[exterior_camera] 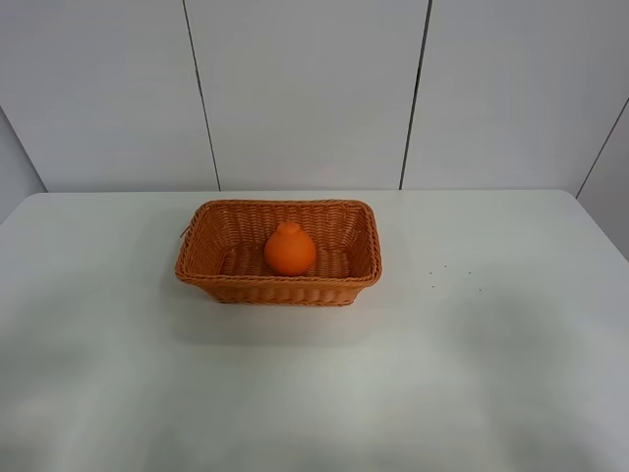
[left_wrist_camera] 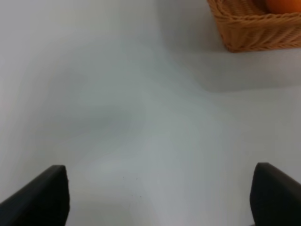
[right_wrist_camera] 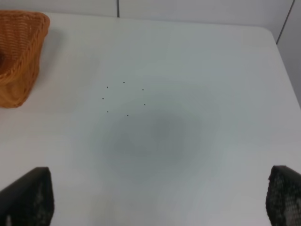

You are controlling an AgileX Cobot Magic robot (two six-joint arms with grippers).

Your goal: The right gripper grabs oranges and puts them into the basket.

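Your orange (exterior_camera: 290,251) sits inside the basket (exterior_camera: 211,270), roughly at the middle of its floor, resting upright with the raised knob pointing straight up; the fruit is nearly round, so its only real axis runs vertically through that knob. The basket's long axis runs across the counter (exterior_camera: 491,374) from side to side in the high view, and it stands toward the far edge, near the white panelled wall (exterior_camera: 305,88). Your right pincer (right_wrist_camera: 157,197) is spread wide: only the two black finger tips show at the lower corners of its wrist view, far apart, with nothing between them and nothing touching them but bare counter below. From that pincer the basket (right_wrist_camera: 19,52) lies ahead and off to its left side, well apart, with just one woven corner in sight; a small cluster of dark specks (right_wrist_camera: 124,98) on the counter lies ahead of it, between the pincer and the basket. Your left pincer (left_wrist_camera: 160,197) is likewise wide, its two dark tips set far apart, empty and clear of everything. From it the basket (left_wrist_camera: 256,33) is ahead and to the right, well apart, and a sliver of the orange (left_wrist_camera: 283,4) shows over the rim.
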